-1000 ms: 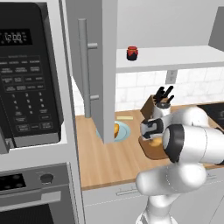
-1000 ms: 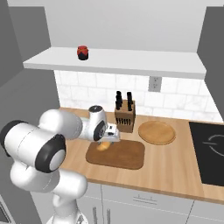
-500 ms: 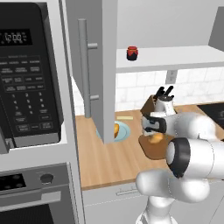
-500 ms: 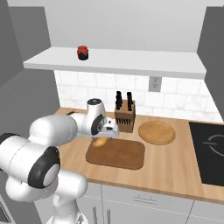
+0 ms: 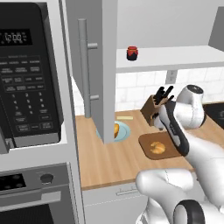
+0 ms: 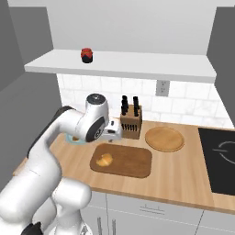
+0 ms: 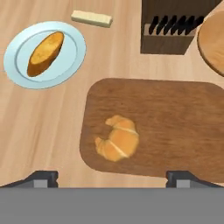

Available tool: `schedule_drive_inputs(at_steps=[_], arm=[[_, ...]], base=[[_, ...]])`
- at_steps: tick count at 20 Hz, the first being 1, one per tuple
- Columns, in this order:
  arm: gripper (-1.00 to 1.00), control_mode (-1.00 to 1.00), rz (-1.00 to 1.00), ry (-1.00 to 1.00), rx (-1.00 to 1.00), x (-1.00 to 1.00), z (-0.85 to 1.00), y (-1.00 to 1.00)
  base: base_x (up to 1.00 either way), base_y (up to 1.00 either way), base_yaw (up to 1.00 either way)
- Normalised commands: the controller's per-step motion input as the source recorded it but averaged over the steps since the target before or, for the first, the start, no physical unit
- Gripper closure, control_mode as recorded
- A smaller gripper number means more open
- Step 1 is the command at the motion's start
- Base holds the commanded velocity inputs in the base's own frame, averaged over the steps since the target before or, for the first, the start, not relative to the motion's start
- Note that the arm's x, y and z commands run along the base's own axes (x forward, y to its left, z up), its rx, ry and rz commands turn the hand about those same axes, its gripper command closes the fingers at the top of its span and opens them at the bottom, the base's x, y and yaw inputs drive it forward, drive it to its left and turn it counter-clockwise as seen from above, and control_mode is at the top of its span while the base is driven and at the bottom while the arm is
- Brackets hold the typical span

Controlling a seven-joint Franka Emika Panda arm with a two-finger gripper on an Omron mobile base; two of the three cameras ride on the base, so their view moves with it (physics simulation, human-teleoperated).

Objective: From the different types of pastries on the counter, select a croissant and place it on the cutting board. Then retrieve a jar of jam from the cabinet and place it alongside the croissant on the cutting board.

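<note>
The croissant (image 7: 118,139) lies free on the left part of the dark brown cutting board (image 7: 175,127), also seen as the croissant (image 6: 105,159) on the cutting board (image 6: 133,163). My gripper (image 7: 112,177) hangs above it, open, its tips wide apart with nothing between them. In the right base view the gripper (image 6: 111,136) is over the board's back left corner. The jar of jam (image 5: 132,53) stands on the white shelf of the open cabinet (image 5: 105,65), high above the counter (image 6: 183,170). Another pastry (image 7: 45,53), orange-yellow, rests on a pale blue plate (image 7: 17,65).
A knife block (image 6: 131,121) stands right behind the board. A tan round wooden disc (image 6: 164,138) lies to its right, then a black cooktop (image 6: 220,156). A pale bar (image 7: 92,18) lies near the plate. The microwave (image 5: 26,74) and oven fill the left side.
The jaws have spread wide and let go of the croissant, which now lies on the board. The hand has lifted away above it.
</note>
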Motion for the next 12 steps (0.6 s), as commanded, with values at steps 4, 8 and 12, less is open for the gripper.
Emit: schedule_drive_inputs(at_steps=[4, 8, 12], arm=[[-1.0, -1.0, 0.0, -0.19, 0.18, -0.74, 1.0, 0.0], [-1.0, -1.0, -0.04, -0.3, 0.13, -0.82, 1.0, 0.0], [-1.0, -1.0, -0.12, -0.2, 0.0, -0.77, 1.0, 0.0]], base=[[0.0, 0.0, 0.0], [0.0, 0.0, 0.0], [0.0, 0.0, 0.0]])
